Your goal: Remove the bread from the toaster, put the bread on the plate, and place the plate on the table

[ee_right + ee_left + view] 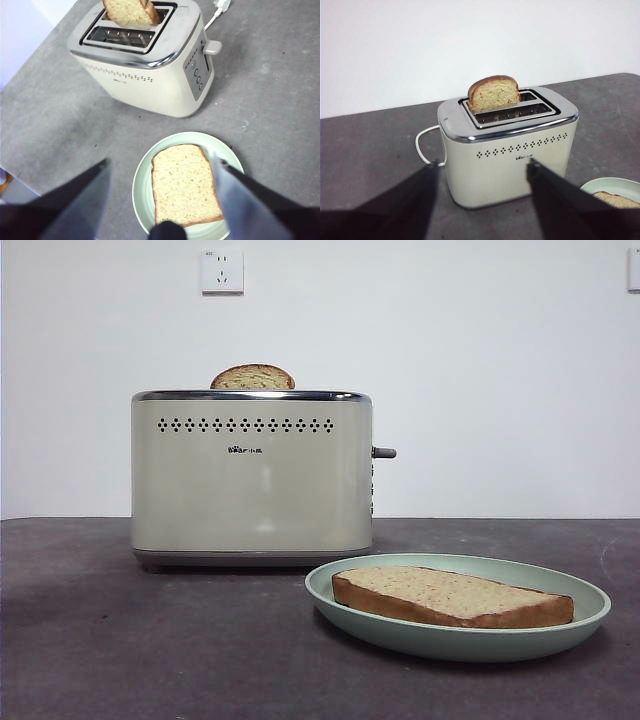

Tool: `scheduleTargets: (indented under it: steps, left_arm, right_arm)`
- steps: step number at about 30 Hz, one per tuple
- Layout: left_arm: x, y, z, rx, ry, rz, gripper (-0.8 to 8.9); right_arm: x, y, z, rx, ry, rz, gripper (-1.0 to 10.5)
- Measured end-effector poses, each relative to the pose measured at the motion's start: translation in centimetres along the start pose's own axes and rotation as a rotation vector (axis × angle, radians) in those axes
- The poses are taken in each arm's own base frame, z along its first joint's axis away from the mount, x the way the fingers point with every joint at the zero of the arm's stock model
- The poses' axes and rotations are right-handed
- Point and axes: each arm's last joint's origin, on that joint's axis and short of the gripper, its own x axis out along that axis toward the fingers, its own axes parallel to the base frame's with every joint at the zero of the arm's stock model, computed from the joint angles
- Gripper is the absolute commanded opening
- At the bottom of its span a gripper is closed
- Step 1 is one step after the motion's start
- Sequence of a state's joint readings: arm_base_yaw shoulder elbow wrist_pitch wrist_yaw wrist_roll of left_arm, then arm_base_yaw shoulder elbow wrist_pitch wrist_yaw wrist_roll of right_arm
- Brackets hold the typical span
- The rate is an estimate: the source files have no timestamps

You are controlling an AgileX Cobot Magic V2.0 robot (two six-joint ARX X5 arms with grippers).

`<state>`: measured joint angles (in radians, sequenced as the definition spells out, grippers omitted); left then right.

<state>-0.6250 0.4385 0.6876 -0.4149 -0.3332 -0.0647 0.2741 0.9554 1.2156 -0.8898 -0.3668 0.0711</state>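
The bread lies flat on the mint-green plate, which rests on the dark grey table in front of the cream toaster, to its right. My right gripper hovers open above the plate and the bread, touching neither. My left gripper is open too, held back from the toaster on its holed side, with nothing between its jaws. Neither gripper shows in the front view.
A second slice stands in the toaster's rear slot. The side lever sticks out towards the right. A white cord loops behind the toaster. A wall socket is on the white wall.
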Motion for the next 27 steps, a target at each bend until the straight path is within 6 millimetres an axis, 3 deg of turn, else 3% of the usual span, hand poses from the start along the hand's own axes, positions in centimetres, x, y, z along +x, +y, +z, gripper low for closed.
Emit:
scheduleTargets:
  steps: [27]
  left_arm:
    - [0.1,0.0,-1.2,0.031,0.12,0.01,-0.03]
  right_arm:
    - [0.1,0.3,0.4,-0.084,-0.04,0.01,0.0]
